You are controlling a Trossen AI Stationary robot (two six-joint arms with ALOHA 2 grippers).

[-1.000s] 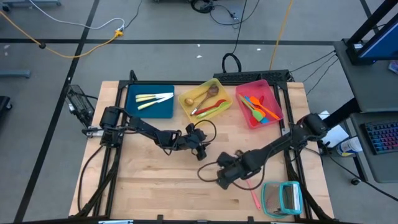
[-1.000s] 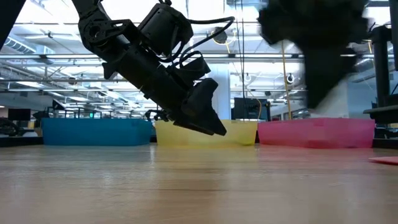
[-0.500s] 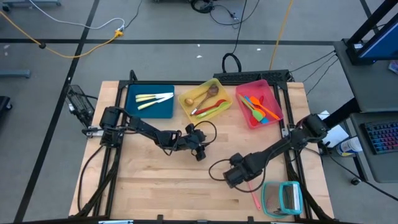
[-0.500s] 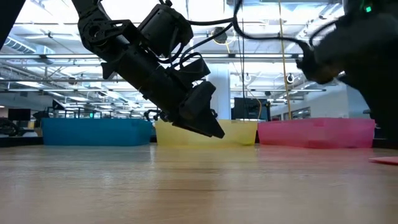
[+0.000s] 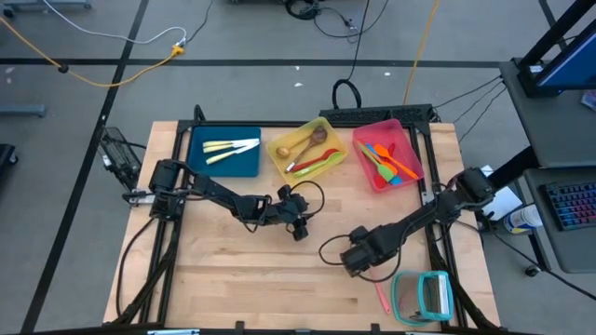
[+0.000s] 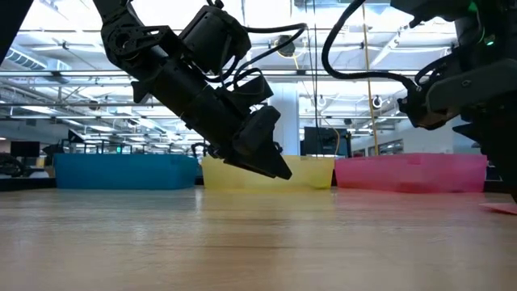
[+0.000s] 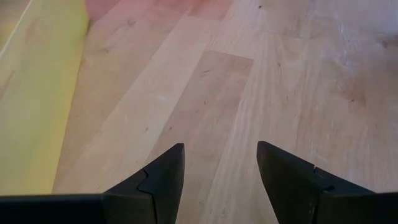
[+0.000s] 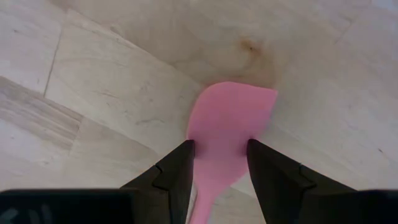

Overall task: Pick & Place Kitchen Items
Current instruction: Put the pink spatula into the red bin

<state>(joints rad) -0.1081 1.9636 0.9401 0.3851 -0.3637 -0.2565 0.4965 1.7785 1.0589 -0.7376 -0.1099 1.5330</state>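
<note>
A pink silicone spatula [image 5: 380, 294] lies flat on the table near the right front, next to the teal rack. Its blade [image 8: 231, 121] shows in the right wrist view. My right gripper [image 5: 361, 264] hangs over that blade, open, one finger on either side of the blade's handle end [image 8: 217, 163]. I cannot tell whether it touches. My left gripper [image 5: 300, 225] is open and empty above the table's middle, near the yellow tray; bare wood shows between its fingers [image 7: 220, 168]. Other utensils lie in the three trays at the back.
At the back stand a blue tray [image 5: 225, 164] with pale cutlery, a yellow tray [image 5: 282, 145] with a wooden spoon and red and green utensils, and a pink tray [image 5: 410, 140] with orange, blue and green ones. The teal-framed rack [image 5: 424, 296] sits at the front right corner.
My right gripper has gone toward the table's right edge, to the pink spatula, and now stands over its blade. My left arm has kept still.
</note>
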